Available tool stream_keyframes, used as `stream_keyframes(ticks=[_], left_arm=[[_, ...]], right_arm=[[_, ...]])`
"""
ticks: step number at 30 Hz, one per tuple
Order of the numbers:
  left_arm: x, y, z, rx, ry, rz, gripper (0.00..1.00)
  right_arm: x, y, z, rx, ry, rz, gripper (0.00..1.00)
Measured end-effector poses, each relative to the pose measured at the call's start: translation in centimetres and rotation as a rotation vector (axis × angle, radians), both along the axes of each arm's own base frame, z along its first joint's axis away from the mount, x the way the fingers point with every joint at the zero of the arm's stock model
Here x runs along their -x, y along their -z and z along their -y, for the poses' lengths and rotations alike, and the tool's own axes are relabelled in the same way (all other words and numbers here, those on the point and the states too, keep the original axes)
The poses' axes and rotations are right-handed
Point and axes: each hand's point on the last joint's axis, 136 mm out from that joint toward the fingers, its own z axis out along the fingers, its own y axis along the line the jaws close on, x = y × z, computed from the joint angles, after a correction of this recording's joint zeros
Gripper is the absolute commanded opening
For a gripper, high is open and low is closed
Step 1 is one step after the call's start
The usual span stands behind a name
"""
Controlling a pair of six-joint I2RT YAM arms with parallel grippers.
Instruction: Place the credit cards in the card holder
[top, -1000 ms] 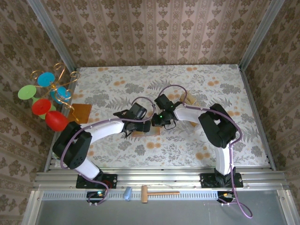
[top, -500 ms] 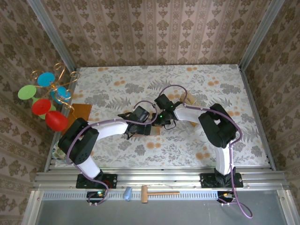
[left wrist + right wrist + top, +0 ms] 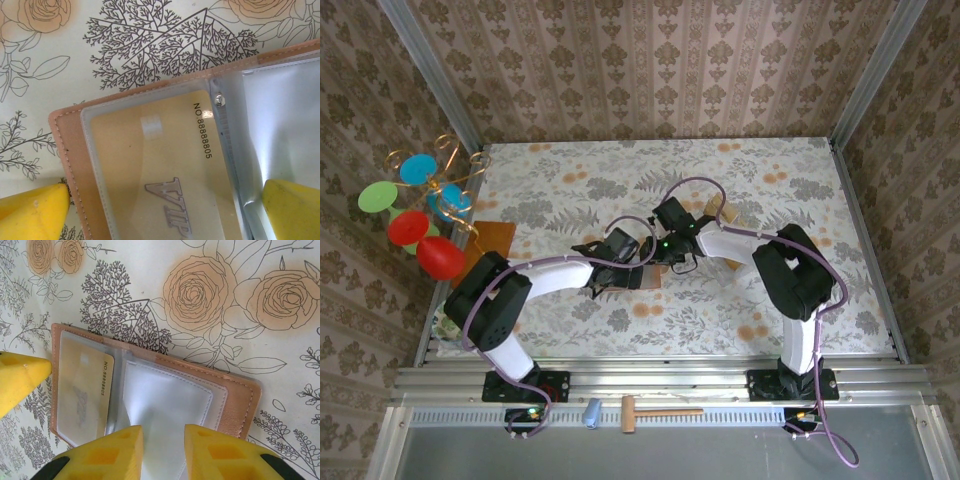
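While card holder (image 3: 240, 400) lies open, right pincer (image 3: 162, 434) parted above sleeve (image 3: 165, 390) edge.

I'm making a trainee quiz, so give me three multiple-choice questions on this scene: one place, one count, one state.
1. Relative to the reddish-brown leather card holder, the tan-gold rectangular VIP card lies: A loose beside it; B inside its clear plastic sleeve; C on its shut cover.
2. Cards seen in the holder: A none; B three; C one.
3. The holder is: A spread open; B folded shut; C standing on edge.
Answers: B, film covers the card; C, the other sleeves look empty; A, its inside faces up.
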Motion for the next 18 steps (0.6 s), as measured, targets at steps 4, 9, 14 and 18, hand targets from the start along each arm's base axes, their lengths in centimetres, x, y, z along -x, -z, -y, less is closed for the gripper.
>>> stream_keyframes(ticks=[4, 9, 14, 18], left_arm=[[0.0, 0.0, 0.0, 0.002, 0.0, 0.002, 1.0], [0.0, 0.0, 0.0, 0.002, 0.0, 0.002, 1.0], [0.0, 0.0, 0.0, 0.001, 0.0, 0.001, 1.0], [0.0, 0.0, 0.0, 0.0, 0.0, 0.0, 1.0]], right_arm=[[0.0, 0.1, 0.0, -0.005, 0.007, -0.002, 0.3], [0.1, 0.5, 0.1, -0.008, 0.016, -0.007, 0.3], [0.5, 1.2, 0.5, -0.007, 0.032, -0.019, 0.33], [0.6, 1.7, 0.7, -0.009, 0.039, -0.023, 0.36]])
